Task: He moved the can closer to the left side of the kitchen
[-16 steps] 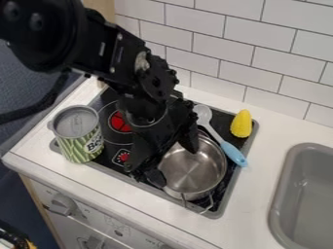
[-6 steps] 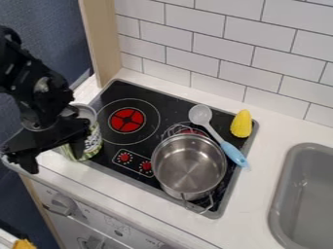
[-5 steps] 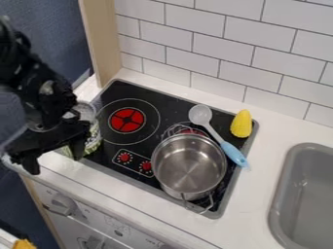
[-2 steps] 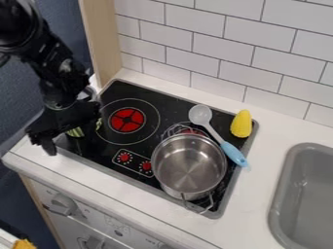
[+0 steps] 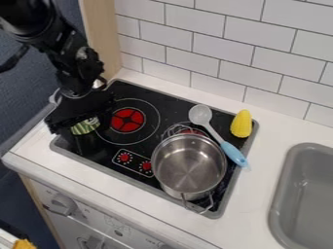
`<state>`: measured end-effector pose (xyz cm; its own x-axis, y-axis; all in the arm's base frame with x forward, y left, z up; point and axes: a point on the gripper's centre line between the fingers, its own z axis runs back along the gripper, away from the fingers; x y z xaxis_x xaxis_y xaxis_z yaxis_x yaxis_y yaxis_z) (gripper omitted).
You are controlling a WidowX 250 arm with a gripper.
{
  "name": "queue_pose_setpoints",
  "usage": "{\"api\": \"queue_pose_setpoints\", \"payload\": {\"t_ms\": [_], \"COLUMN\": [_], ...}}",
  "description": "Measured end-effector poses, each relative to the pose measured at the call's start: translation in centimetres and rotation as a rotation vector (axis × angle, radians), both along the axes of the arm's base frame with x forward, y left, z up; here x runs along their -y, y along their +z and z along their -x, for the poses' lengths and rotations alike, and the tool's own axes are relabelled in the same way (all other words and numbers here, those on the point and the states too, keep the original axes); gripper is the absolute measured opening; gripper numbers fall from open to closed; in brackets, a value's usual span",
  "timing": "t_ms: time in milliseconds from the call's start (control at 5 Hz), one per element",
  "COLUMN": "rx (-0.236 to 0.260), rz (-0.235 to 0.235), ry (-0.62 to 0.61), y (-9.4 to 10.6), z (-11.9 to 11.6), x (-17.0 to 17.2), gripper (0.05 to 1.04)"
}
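At the left of the camera view, the black gripper hangs over the back-left part of the stove, open at the can. A green-striped piece of the can's side shows below the gripper body, and a bit of its grey upper part shows at the left. The rest of the can is hidden by the gripper and arm. It stands or hangs left of the rear-left red burner; whether its base touches the stove, I cannot tell.
A metal pot sits on the black stovetop, with a blue-handled spoon and yellow corn behind it. A grey sink lies right. A wooden post and tiled wall rise behind.
The arm swung from above the pot to the can at the left. Since then, gripper and can have moved together toward the back and slightly right. Pot, spoon and corn have kept their places.
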<state>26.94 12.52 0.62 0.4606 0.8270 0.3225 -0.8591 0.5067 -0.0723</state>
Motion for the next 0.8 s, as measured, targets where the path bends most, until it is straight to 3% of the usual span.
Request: {"api": "queue_pose_setpoints", "payload": {"t_ms": [200,400,600,800], "rx": [-0.003,0.020,0.054,0.115], "rz": [0.019,0.039,0.070,0.067], "ry": [-0.038,-0.071,-0.084,-0.085], "y": [-0.3,0.9,2.5,4.7], "z": [0.2,1.2,2.7,4.0], "x": [1.1,2.1,2.8,2.6], "gripper": [1.000,1.001,1.000,1.000]}}
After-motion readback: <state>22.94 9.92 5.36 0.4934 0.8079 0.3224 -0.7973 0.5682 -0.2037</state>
